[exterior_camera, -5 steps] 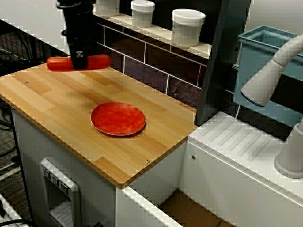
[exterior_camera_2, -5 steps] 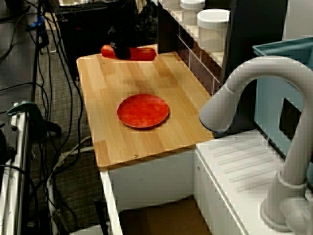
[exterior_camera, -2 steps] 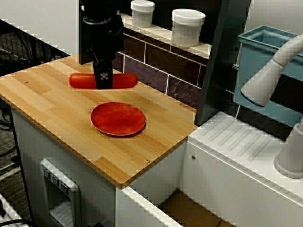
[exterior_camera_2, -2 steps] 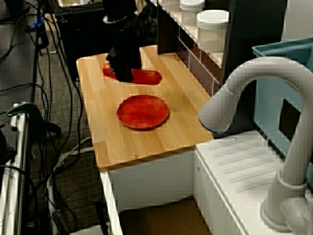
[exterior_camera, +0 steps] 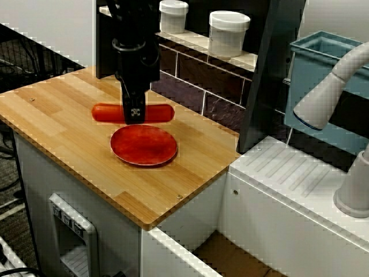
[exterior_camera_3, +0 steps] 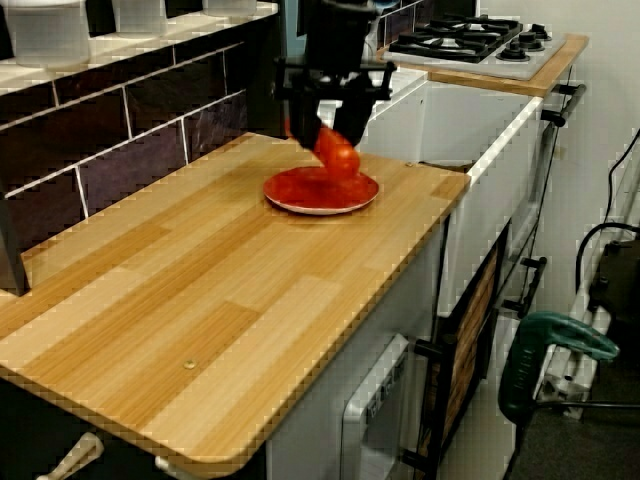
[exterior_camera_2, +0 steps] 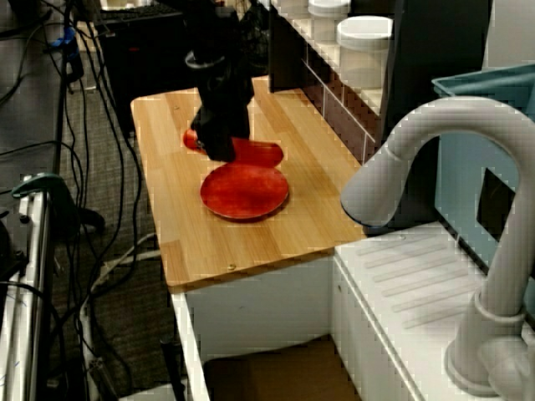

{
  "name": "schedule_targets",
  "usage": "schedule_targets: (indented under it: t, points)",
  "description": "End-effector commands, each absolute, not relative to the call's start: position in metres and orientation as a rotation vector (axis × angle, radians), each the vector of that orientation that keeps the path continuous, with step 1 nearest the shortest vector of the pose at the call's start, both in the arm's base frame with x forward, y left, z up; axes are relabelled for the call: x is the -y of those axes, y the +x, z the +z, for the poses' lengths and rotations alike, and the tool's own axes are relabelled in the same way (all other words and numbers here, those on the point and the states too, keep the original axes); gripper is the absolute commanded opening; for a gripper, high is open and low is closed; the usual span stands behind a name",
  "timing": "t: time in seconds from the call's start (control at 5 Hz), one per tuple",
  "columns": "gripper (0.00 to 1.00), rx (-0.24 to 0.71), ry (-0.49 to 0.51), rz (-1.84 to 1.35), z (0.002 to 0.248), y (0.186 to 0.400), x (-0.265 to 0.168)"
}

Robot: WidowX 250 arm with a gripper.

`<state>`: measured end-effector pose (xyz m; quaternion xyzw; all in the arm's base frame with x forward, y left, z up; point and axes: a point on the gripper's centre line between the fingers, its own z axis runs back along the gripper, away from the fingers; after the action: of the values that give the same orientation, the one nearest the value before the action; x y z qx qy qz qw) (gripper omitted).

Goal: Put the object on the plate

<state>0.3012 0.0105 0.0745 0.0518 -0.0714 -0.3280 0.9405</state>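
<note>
The object, a glossy red-orange toy sausage (exterior_camera: 158, 113) (exterior_camera_2: 263, 153) (exterior_camera_3: 338, 154), hangs level in the air with my black gripper (exterior_camera: 135, 113) (exterior_camera_2: 220, 150) (exterior_camera_3: 326, 128) shut on its middle. It sits just above the far edge of the plate (exterior_camera: 144, 146) (exterior_camera_2: 246, 192) (exterior_camera_3: 320, 192), a flat round red-orange dish lying on the wooden counter (exterior_camera: 63, 124). Both sausage ends stick out past the fingers. The plate has nothing on it.
White lidded jars (exterior_camera: 228, 32) stand on a tiled shelf behind the counter. A dark vertical panel (exterior_camera: 266, 75) rises at the counter's right end, beside a white sink surface (exterior_camera: 300, 190) with a grey faucet (exterior_camera_2: 435, 167). Cables hang off the left side (exterior_camera_2: 75, 125).
The gripper carried the sausage from the counter's far left corner toward the plate and lower, ending just over the plate's far edge. The plate has stayed in place.
</note>
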Motion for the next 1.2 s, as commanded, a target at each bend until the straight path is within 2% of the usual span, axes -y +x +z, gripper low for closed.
schedule_targets:
  t: [0.0, 0.8, 1.0]
  points:
    - [0.0, 0.155, 0.136, -0.655, 0.0681, 0.3117, -0.0106]
    - [0.0, 0.143, 0.143, -0.62, 0.0627, 0.308, -0.0129]
    - [1.0, 0.135, 0.143, -0.623, 0.063, 0.3074, -0.014]
